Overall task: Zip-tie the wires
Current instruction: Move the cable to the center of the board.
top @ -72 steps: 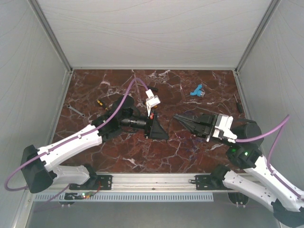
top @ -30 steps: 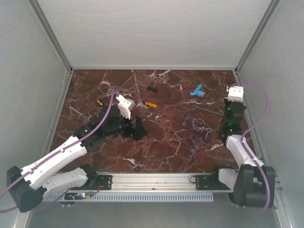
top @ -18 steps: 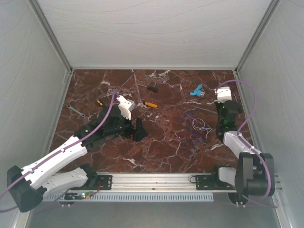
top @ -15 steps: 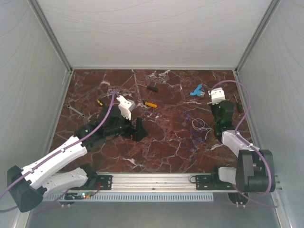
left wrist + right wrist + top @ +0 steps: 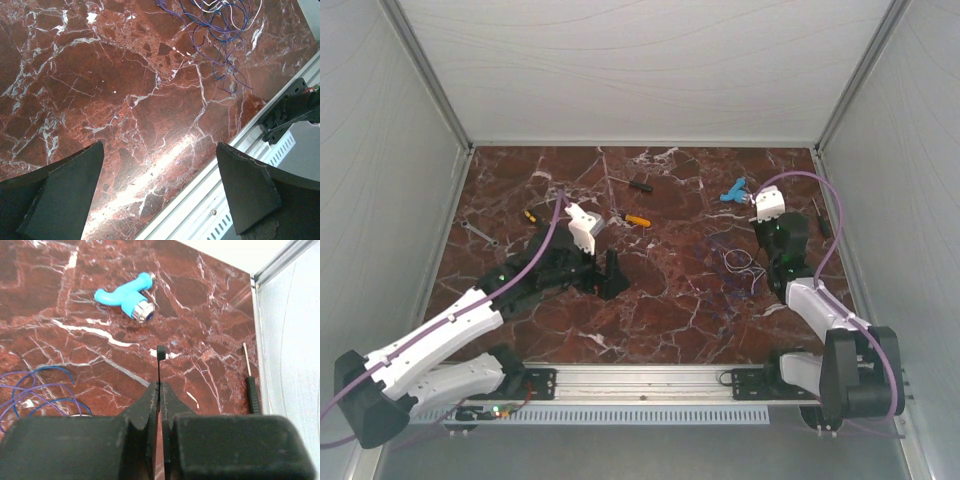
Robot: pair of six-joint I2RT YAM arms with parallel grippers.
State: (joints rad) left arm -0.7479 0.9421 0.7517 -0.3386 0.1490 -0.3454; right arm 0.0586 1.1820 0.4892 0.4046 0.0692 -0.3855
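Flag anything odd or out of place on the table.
Nothing damaged or spilled. The thin blue-purple wires sprawl in loose, untied loops right of centre; the right fingers pinch a thin black zip tie upright, apart from them.

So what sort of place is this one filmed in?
Probably a lab robot cell. Plain white walls box in a marble-patterned table, and a mounting rail runs along its near edge. The wires, a screwdriver and a blue fitting lie about.
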